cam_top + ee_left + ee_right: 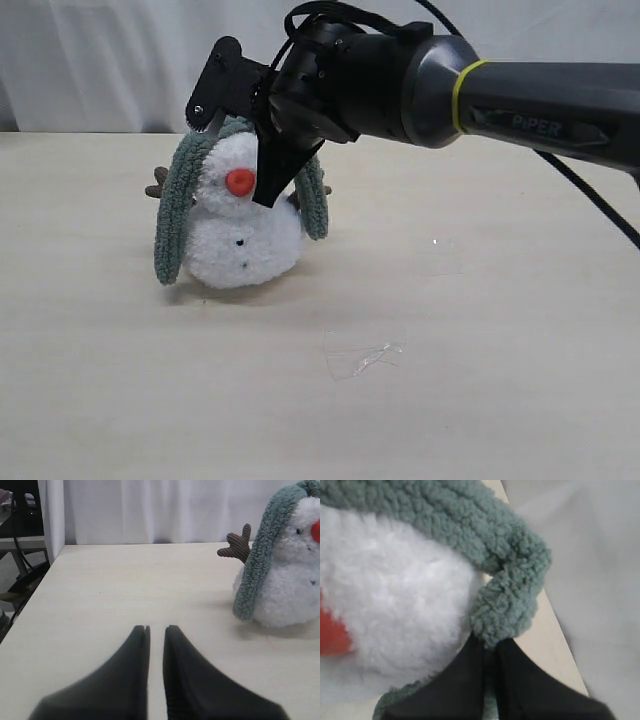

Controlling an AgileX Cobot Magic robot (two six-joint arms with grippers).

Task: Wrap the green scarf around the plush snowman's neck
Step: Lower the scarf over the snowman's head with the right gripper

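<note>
– One pale table [480,400] first, wide, running back to a white curtain [100,60] at its far edge. Much bare room?
– Yes, much, in front of the toy and on the right of the exterior view. Only a small scrap of clear film [362,358] lying there, well apart from the toy. In the left wrist view also one side edge of the table, far from everything.
– Then the right arm [540,95]?
– Stretched in from the right, across the middle, ending just above the plush snowman [245,245].
– And the toy?
– Standing in the back half of the table, about upright. The green scarf [172,215] draped over the top of the head, not at the snowman's neck [222,208]. One end hanging on the left almost to the table, the other, shorter, beside the body.
– Right gripper [491,642]?
– Pressed together, pinching a fold of the scarf beside the head.
– Left gripper [157,628]?
– Over bare table, well apart from the toy. Fingers nearly together, only a thin slit, nothing between.
– Smallest things?
– Two brown twig arms [239,544] and the orange nose [240,182].
</note>
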